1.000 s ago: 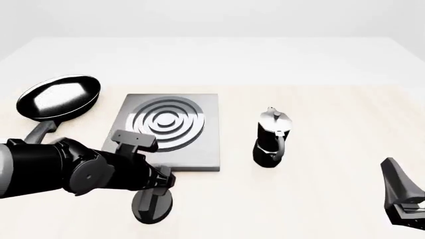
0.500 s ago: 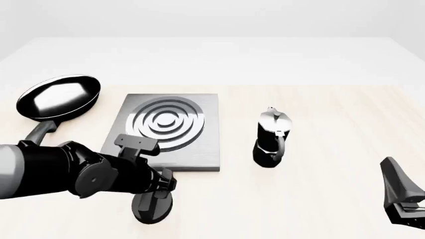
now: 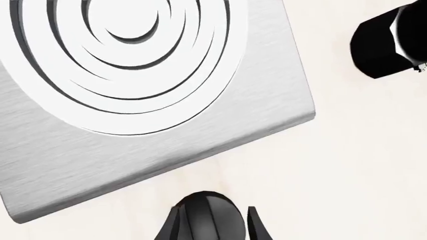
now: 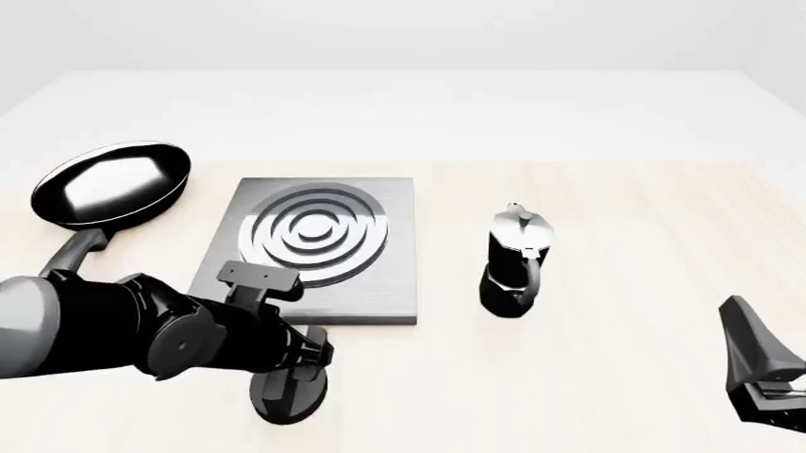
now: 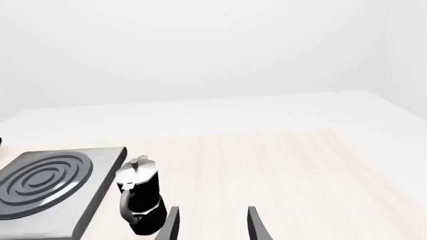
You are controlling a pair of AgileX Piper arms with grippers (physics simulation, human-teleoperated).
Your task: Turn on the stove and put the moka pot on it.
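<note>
The stove is a grey square slab with silver burner rings, left of centre. Its black round knob stands apart on the table, just in front of the slab. My left gripper is down over the knob, one finger on each side and a thin gap showing, so it is open. The black moka pot stands upright on the table to the right of the stove, also seen as moka pot. My right gripper hangs open and empty near the table's front right, right gripper.
A black frying pan lies at the back left beside the stove, its handle pointing toward the left arm. The moka pot's base shows past the slab's corner in the left wrist view.
My left arm has sunk a little, bringing the gripper lower around the knob. The right arm, the moka pot and the pan have not moved.
</note>
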